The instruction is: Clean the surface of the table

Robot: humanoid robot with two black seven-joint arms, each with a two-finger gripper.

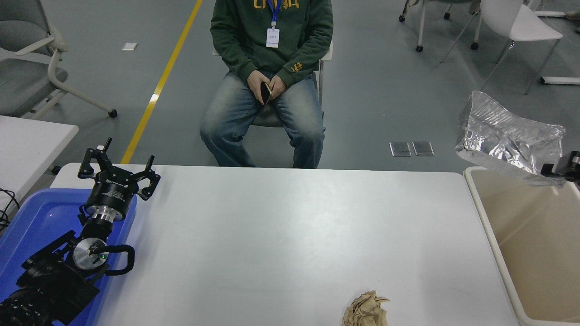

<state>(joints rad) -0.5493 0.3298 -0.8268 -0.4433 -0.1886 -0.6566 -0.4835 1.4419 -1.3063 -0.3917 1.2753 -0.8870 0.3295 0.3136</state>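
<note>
The table surface point(290, 235) is a wide white top filling the lower picture. A crumpled brown paper wad point(366, 310) lies near its front edge, right of centre. At the right edge my right gripper point(553, 172) is shut on a crinkled silvery plastic wrapper point(507, 142), held in the air over the far left corner of the beige bin point(534, 244). Most of that gripper is cut off by the picture's edge. My left gripper point(118, 170) is parked open at the lower left, above the blue tray point(36, 222).
A person in a green hoodie and jeans sits on a chair beyond the table's far edge, holding a phone point(264, 90). A smaller white table point(31, 140) stands at the left. Chairs stand on the grey floor at the back left and right.
</note>
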